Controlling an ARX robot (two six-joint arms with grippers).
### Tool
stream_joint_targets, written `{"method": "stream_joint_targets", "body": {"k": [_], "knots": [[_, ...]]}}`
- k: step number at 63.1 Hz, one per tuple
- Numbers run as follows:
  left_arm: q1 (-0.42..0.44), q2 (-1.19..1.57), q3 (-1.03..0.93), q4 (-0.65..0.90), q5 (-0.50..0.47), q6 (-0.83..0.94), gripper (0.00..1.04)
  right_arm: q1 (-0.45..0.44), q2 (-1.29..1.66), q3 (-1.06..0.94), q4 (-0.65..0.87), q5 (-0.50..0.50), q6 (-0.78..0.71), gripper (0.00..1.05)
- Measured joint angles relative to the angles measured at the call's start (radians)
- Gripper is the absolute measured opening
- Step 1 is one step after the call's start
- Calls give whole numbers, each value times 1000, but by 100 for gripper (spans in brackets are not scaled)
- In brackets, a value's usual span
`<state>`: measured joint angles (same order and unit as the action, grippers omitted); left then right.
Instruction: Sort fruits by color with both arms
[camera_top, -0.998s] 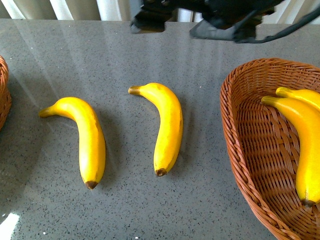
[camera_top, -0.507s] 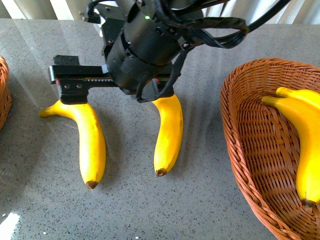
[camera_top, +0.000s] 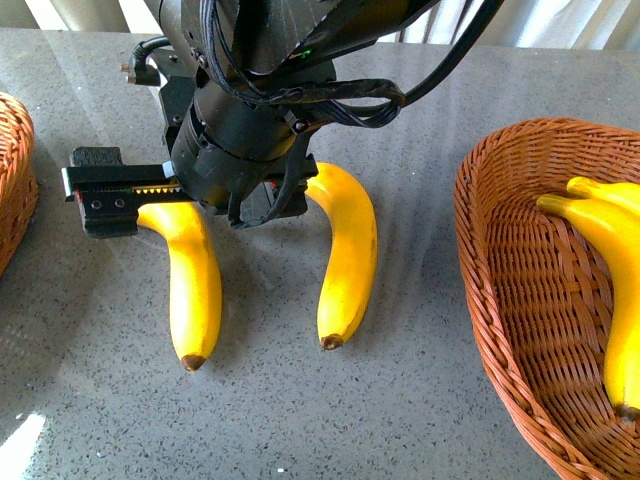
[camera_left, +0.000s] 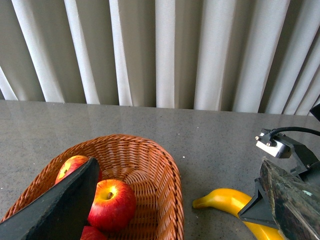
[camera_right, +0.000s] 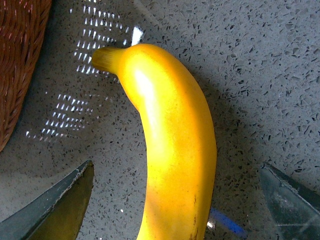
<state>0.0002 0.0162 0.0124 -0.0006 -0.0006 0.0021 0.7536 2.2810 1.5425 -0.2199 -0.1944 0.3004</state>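
Two yellow bananas lie on the grey table: the left banana (camera_top: 195, 290) and the middle banana (camera_top: 350, 260). My right gripper (camera_top: 150, 190) hangs low over the stem end of the left banana, open, with the banana (camera_right: 170, 150) lying between its fingers (camera_right: 60, 200) and nothing gripped. Two more bananas (camera_top: 610, 250) lie in the right basket (camera_top: 500, 300). Red apples (camera_left: 111, 202) sit in the left basket (camera_left: 150, 155). My left gripper (camera_left: 177, 200) is open and empty above that basket's near side; it is out of the front view.
The left basket's edge (camera_top: 15, 190) is close to the right gripper's rail. In the left wrist view the right arm's silver module (camera_left: 272, 145) stands over the left banana (camera_left: 225, 197). White curtains (camera_left: 160, 50) hang behind the table.
The right arm has come in from the far edge and moved down and left over the left banana. The bananas have not moved on the table.
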Motion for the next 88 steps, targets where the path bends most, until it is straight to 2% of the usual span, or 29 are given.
{"method": "stream_joint_targets", "body": {"k": [29, 45, 53, 55, 73, 88], "knots": [[0, 0, 0, 0, 0, 0, 96, 1, 42, 19, -11, -9, 2, 94], [0, 0, 0, 0, 0, 0, 96, 2, 47, 19, -16, -10, 4, 57], [0, 0, 0, 0, 0, 0, 96, 2, 48, 21, -17, -15, 9, 33], [0, 0, 0, 0, 0, 0, 96, 2, 48, 21, -15, -16, 15, 31], [0, 0, 0, 0, 0, 0, 96, -29, -1, -58, 49, -68, 63, 29], [0, 0, 0, 0, 0, 0, 96, -140, -153, -176, 113, -120, 97, 28]]}}
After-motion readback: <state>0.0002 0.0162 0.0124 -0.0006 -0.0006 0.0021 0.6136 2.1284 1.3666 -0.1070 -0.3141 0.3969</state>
